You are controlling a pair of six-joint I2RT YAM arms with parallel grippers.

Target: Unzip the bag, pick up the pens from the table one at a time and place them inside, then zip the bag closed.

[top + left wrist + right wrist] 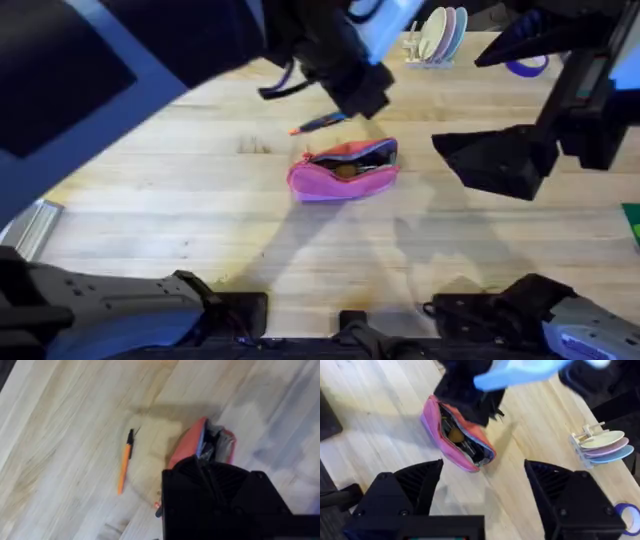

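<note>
- Lying near the middle of the desk point(150, 200), the pink bag point(343, 170) has its zipper already open, its mouth gaping; something dark and something orange-brown show inside it in the right wrist view.
- An orange pen point(124, 467) with a black end rests on the bare wood just beside the bag, on its far side, apart from the fabric.
- The left hand point(362, 92) hangs above the far edge of the bag, close to that pen; its two fingers are together, though its own camera shows just a black block there.
- The right hand point(482, 490) is held wide apart with nothing between its fingers, raised over the desk to the right of the bag.
- A rack of pastel plates point(440, 38) and a ring of purple tape point(527, 66) stand at the far edge, well apart from the work.
- My reading: the step in hand is loading pens, with at least the orange one left outside.
- The next move calls for the left hand to carry the dark pen it already holds over the open mouth, then let it go; zipping comes after.
</note>
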